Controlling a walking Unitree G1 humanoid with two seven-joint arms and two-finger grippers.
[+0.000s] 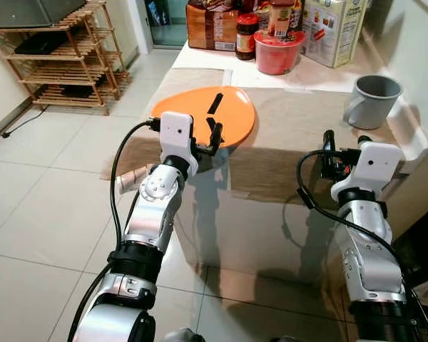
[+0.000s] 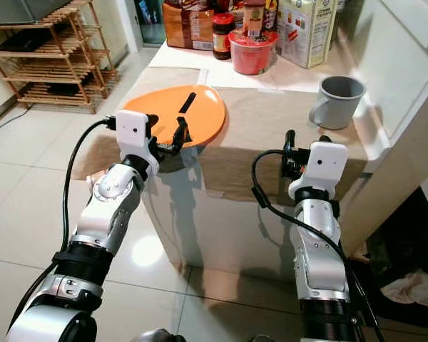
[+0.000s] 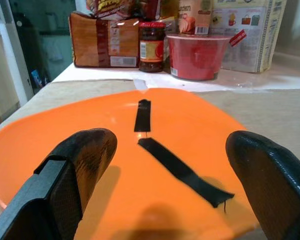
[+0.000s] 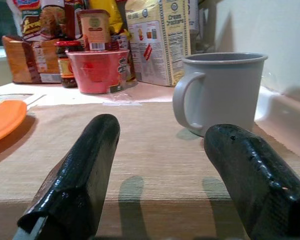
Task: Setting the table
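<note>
An orange plate [image 1: 192,108] with two black tape strips [image 3: 180,170] lies on the brown cloth [image 1: 299,135] at the table's near left corner. My left gripper [image 1: 212,140] is open at the plate's near rim, a finger to either side over the plate [image 3: 190,125], holding nothing. A grey mug [image 1: 371,100] stands upright at the right side of the cloth, handle turned left. My right gripper [image 1: 344,148] is open at the table's front edge, pointing at the mug [image 4: 220,92] and well short of it.
At the table's far end stand a red bowl [image 1: 278,51], a dark jar [image 1: 246,35], a bread bag [image 1: 210,25] and a carton [image 1: 333,28]. A white wall [image 1: 421,64] borders the table's right side. A wooden rack [image 1: 64,57] stands on the tiled floor [image 1: 43,199] to the left.
</note>
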